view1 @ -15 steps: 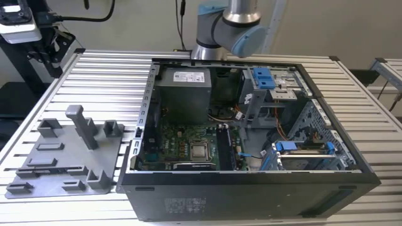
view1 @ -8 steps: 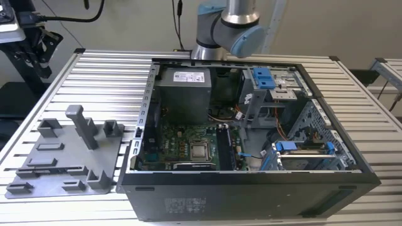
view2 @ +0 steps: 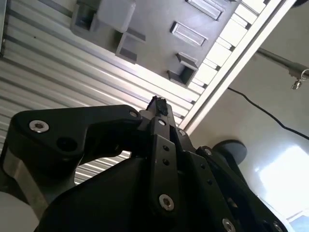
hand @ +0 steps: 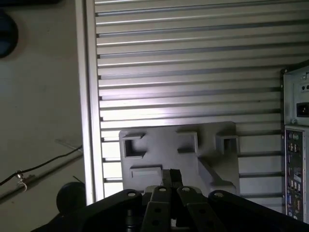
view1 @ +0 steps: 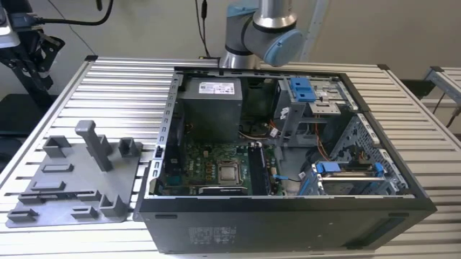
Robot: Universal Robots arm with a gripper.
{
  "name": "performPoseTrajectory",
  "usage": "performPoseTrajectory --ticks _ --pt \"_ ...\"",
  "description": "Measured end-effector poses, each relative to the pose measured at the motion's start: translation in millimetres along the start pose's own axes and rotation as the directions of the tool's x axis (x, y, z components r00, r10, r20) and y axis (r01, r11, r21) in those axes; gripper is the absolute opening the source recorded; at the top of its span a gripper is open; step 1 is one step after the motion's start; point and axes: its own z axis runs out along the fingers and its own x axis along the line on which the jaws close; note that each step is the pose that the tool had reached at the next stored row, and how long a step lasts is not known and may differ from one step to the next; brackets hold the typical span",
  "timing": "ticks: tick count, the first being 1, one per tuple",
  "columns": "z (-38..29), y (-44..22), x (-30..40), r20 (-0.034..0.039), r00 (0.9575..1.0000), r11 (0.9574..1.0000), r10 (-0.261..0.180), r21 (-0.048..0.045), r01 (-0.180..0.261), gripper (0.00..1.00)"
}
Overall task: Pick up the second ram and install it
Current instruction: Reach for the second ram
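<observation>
In both wrist views my gripper (hand: pixel 171 178) (view2: pixel 158 105) hangs high above the grey holder plate (hand: pixel 212 159) (view2: pixel 159 19), its black fingertips (hand: pixel 175 175) pressed together with nothing visible between them. The plate (view1: pixel 72 183), with its upright blocks, lies on the slatted table at the exterior view's left, beside the open computer case (view1: pixel 288 226). Inside the case a dark memory stick (view1: pixel 256 167) stands in a slot to the right of the processor (view1: pixel 230 173). The second ram is in the holder on the plate. The arm's base joints (view1: pixel 263 32) rise behind the case.
The slatted aluminium table (hand: pixel 183 63) ends at a rail (hand: pixel 88 96), with floor and a cable (hand: pixel 43 164) beyond. The case's rear panel (hand: pixel 295 145) stands next to the plate. Drive cages with blue tabs (view1: pixel 306 89) and a power supply (view1: pixel 211 105) occupy the case.
</observation>
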Motion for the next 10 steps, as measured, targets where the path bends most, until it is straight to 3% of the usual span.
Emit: performPoseTrajectory --ticks 5,10 --pt "0.6 -2.6 0.1 0.0 1.0 1.0 0.0 0.0 0.0 0.11" --pt "1.6 -15.1 -0.9 0.0001 1.0 1.0 0.0 0.0 0.0 0.11"
